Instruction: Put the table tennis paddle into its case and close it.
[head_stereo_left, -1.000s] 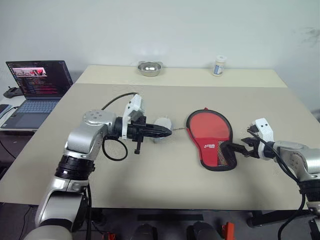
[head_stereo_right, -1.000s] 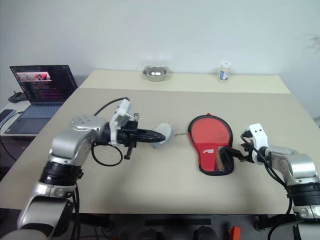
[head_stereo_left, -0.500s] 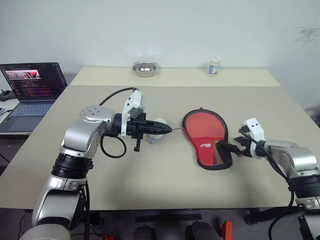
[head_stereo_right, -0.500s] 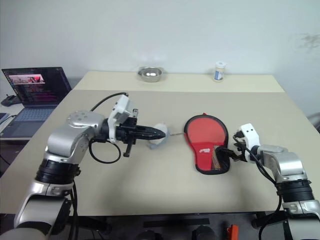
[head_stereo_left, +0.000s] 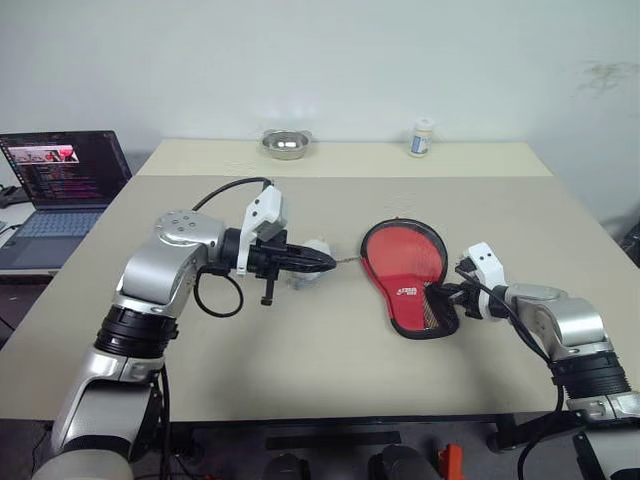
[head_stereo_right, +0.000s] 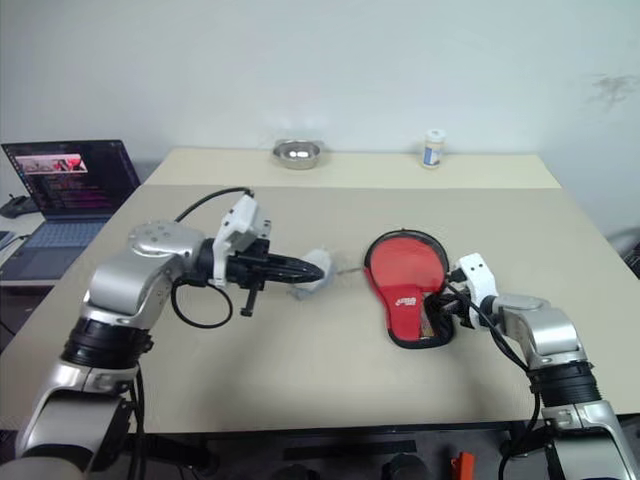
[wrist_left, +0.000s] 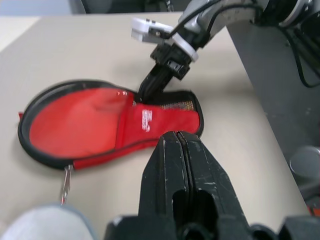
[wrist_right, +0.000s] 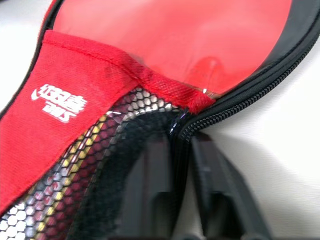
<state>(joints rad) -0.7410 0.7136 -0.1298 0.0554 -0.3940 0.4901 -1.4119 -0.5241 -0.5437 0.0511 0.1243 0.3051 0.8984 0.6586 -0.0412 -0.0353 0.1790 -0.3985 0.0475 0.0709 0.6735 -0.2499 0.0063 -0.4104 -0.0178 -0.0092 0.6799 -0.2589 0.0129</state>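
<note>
The case (head_stereo_left: 403, 262) lies flat on the table, red face up with black edging, its narrow mesh end toward my right arm. The table tennis paddle is inside it: its red face (wrist_right: 190, 35) shows in the round part and its striped handle (wrist_right: 87, 150) shows through the mesh. My right gripper (head_stereo_left: 447, 297) is shut on the black zip edge (wrist_right: 235, 95) at the narrow end. My left gripper (head_stereo_left: 325, 262) hovers to the case's left, shut with nothing between its fingers (wrist_left: 197, 165). A pale grey lump (head_stereo_left: 313, 250) lies by its tip, joined to the case by a thin cord.
A steel bowl (head_stereo_left: 285, 143) and a small white bottle (head_stereo_left: 422, 137) stand at the table's far edge. An open laptop (head_stereo_left: 55, 180) sits on a side table to the left. Bare tabletop (head_stereo_left: 300, 350) lies in front of the case.
My right gripper has moved left onto the case's narrow end and gone from open to shut on its edge. The left gripper has held still and shut. The camera has shifted.
</note>
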